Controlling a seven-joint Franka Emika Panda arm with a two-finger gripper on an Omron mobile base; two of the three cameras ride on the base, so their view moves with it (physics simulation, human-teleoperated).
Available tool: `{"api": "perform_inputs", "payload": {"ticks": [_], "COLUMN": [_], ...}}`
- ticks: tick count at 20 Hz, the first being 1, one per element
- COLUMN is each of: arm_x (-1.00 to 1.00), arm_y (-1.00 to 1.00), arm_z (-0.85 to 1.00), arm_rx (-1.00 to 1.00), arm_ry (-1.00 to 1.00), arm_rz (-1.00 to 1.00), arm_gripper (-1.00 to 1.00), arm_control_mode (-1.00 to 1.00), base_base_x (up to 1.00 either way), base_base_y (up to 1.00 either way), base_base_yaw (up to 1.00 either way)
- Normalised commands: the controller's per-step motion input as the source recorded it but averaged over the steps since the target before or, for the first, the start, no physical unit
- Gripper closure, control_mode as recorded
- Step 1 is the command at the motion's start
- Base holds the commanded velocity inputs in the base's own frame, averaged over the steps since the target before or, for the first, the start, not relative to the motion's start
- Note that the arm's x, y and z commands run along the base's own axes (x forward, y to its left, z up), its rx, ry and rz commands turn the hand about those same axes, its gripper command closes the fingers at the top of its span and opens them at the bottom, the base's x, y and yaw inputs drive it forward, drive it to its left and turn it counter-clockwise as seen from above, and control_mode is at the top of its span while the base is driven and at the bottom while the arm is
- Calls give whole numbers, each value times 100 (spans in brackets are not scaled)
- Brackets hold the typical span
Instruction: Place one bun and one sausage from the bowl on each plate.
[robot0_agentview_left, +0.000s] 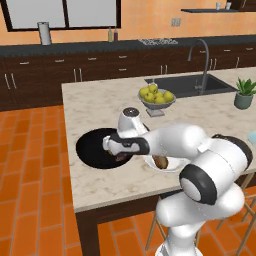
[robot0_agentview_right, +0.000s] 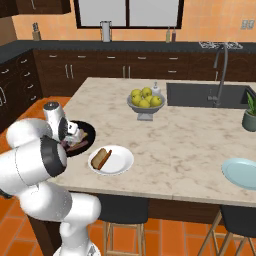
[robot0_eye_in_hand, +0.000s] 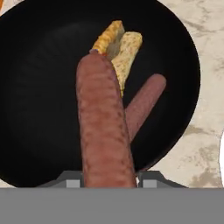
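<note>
Fingers (robot0_eye_in_hand: 109, 181) clamp sausage (robot0_eye_in_hand: 103, 131) above bowl (robot0_eye_in_hand: 39, 87); grip apparently near one end, could swing, slip mid-carry.

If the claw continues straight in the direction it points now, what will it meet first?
The claw is closed on a sausage that extends ahead of it, so the sausage's far end would likely touch first: probably the yellowish bun in the black bowl, or the bowl floor. Depth is unclear.
</note>
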Motion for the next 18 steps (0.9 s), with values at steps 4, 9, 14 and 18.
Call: {"api": "perform_inputs", "payload": {"ticks": [4, 9, 14, 18], "arm_x": [-1, -10, -14, -4], "arm_y": [-100, -100, -100, -100], "arm_z": [41, 14, 0, -1], "arm_rx": [1, 3, 1, 3], "arm_ry": [7, 11, 12, 11], "arm_rz": [-26, -30, -21, 4], "arm_gripper": [100, 100, 100, 100], "arm_control_mode": [-100, -100, -100, -100], "base_base_x": [0, 0, 0, 0], "base_base_y": [0, 0, 0, 0], "base_base_yaw": [0, 0, 0, 0]}}
